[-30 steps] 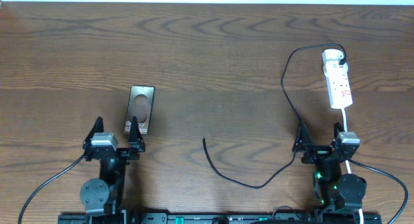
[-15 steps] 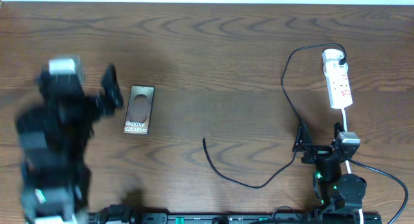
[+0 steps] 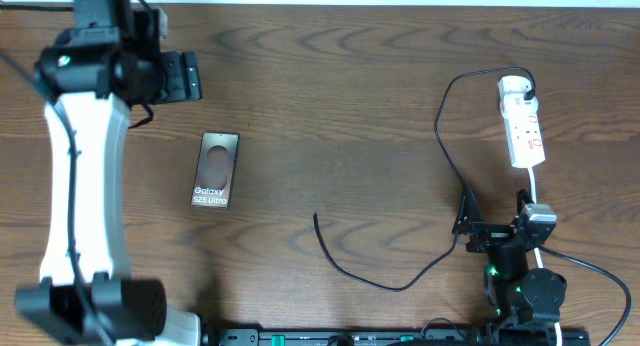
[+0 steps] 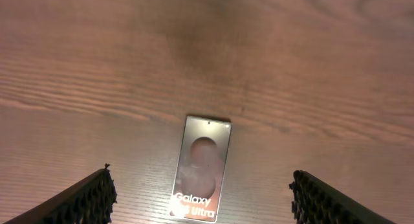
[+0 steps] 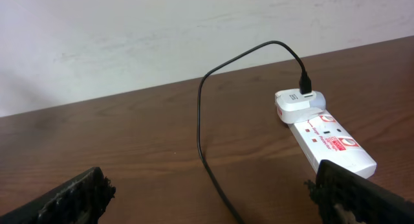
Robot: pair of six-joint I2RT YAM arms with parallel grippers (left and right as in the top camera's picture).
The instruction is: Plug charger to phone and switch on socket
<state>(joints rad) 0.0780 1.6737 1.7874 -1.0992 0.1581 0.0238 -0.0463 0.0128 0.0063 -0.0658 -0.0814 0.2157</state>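
The phone (image 3: 215,170) lies flat on the wooden table, screen up, its "Galaxy" lettering toward the front edge. My left gripper (image 3: 184,76) hangs high over the back left, open and empty. In the left wrist view the phone (image 4: 202,169) lies far below, between the spread fingers (image 4: 87,197). The black charger (image 3: 440,136) runs from a white adapter on the socket (image 3: 523,126) and loops down to a loose tip (image 3: 316,217) mid-table. My right gripper (image 3: 494,210) rests open near the front right. The charger (image 5: 200,120) passes under its left finger, and the socket (image 5: 330,143) lies just ahead.
The socket's white cord (image 3: 537,191) runs toward the front beside the right arm. The left arm's white link (image 3: 85,176) stretches above the table's left side. A pale wall (image 5: 162,30) stands behind the table's far edge.
The left arm has risen from its rest near the front edge and swung up toward the back left, uncovering the phone's lower end. The right arm, charger and socket have not moved.
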